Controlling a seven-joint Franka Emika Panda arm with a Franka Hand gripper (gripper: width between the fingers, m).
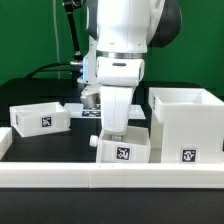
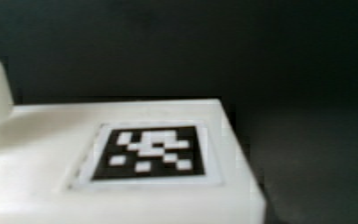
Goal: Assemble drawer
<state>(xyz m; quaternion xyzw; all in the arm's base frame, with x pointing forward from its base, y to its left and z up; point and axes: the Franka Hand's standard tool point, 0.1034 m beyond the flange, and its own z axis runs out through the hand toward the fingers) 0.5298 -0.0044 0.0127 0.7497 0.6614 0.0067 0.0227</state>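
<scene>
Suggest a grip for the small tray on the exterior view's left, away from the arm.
Likely best: take the small tray by its rim from straight above, jaws straddling one thin wall. It sits upright and its top appears open, so the wall edges are exposed; the body looks too wide to span. The gripper is down at the other tray, and whether it's open or shut is unclear.

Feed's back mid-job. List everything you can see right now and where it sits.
left tray: one, white, tagged, at the exterior view's left.
middle tray: one, white, tagged, centre front, knob toward the exterior view's left.
case: one, white, tall, open-topped, at the exterior view's right.
rail: one, white, long and low, along the front.
marker board: one, white, flat, behind the arm.
table: one, black.
arm: one, white, centre.
claw: one, white, down at the middle tray; open or shut unclear.
</scene>
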